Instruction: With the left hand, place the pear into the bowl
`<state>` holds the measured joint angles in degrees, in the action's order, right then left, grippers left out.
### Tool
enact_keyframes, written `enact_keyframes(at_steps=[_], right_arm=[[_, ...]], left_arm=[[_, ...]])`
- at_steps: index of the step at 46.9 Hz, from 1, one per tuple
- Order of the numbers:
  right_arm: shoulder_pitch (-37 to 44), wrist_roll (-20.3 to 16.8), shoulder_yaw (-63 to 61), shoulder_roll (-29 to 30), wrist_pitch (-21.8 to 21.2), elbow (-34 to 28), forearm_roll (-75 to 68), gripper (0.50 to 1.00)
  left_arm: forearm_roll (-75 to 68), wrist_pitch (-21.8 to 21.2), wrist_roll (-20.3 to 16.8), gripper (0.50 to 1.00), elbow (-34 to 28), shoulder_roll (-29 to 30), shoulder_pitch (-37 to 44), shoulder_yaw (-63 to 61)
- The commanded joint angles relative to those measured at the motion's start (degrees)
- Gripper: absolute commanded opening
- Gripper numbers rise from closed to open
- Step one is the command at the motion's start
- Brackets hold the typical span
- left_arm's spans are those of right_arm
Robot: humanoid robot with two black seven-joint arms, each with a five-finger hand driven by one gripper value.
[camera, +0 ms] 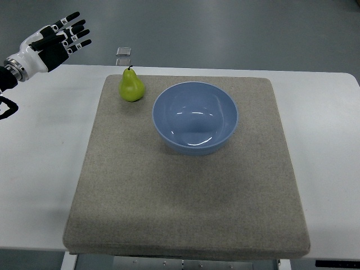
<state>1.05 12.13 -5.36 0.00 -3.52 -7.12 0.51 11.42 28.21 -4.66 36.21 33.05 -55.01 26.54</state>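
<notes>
A white table carries a square grey mat that fills most of the near and middle ground, its near edge reaching the table's front edge. On the far half of the mat, a little right of centre, sits a light blue bowl, upright and with nothing in it, its glossy inside catching the ceiling lights. Just to its left, near the mat's far left corner, stands the green pear; it is upright on its broad base, its long axis roughly vertical, narrow neck and dark stem pointing up and slightly toward the far side. Pear and bowl are close but not touching. Beyond the table's far edge, behind the pear, lie two small pale squares on the grey floor; no writing or label can be read anywhere. At the far left, the left hand, black and white, hovers above the table's corner, well apart from the pear, its fingers spread out straight and gripping nothing
</notes>
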Motion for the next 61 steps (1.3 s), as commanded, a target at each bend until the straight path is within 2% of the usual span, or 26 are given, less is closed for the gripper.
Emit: enact_keyframes(at_steps=[1,44,61], right_arm=[[0.00,0.00,0.00,0.00,0.00,0.00,0.02,0.926],[0.00,0.00,0.00,0.00,0.00,0.00,0.02,0.926],[0.00,0.00,0.00,0.00,0.00,0.00,0.02,0.926]], left_arm=[[0.00,0.00,0.00,0.999,0.00,0.00,-0.01,0.00],[-1.93,0.35,-0.35,0.996,-1.40,0.79,-0.62,-0.96],[-23.01,0.35,-0.44,0.996,-0.88,1.31,-4.40,-1.05]])
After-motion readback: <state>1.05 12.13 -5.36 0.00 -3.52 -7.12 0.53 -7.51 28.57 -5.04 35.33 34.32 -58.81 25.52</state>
